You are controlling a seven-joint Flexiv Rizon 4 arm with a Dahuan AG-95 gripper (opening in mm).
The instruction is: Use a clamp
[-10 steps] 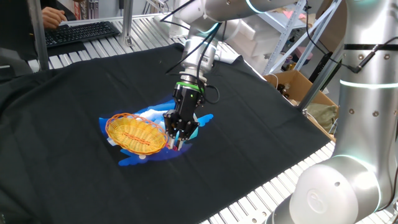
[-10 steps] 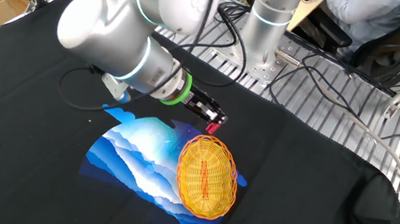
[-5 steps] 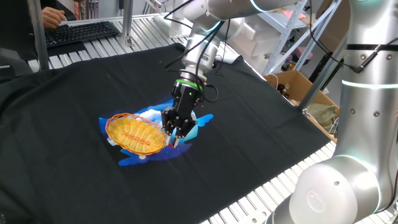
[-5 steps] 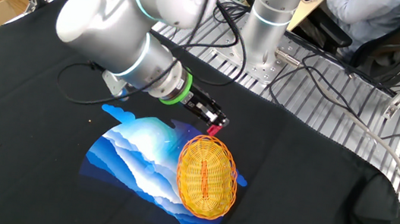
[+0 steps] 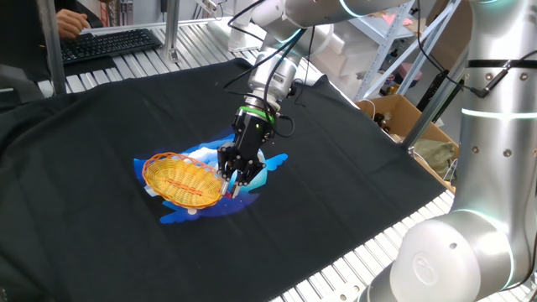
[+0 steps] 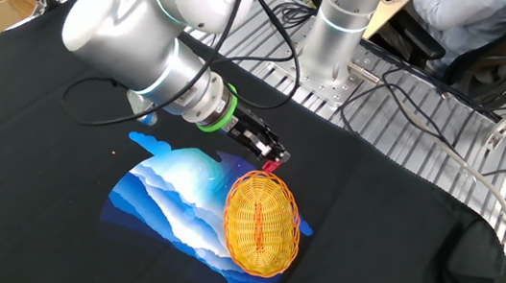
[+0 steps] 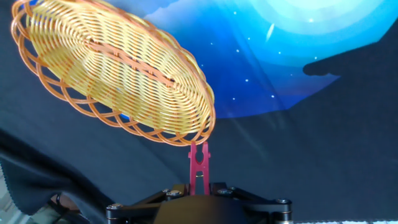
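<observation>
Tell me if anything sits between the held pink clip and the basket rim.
Nothing visible does. The small pink-red plastic clamp, held in the gripper, points straight at the near rim of the orange woven basket, with its tip right at the rim. Only the black cloth lies underneath.

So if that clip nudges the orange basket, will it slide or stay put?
The basket looks like thin open wickerwork, so it is probably light and would slide or tip easily. It sits on soft cloth, which may drag a little. The clip in the gripper touches only its rim, so it might tilt first.
</observation>
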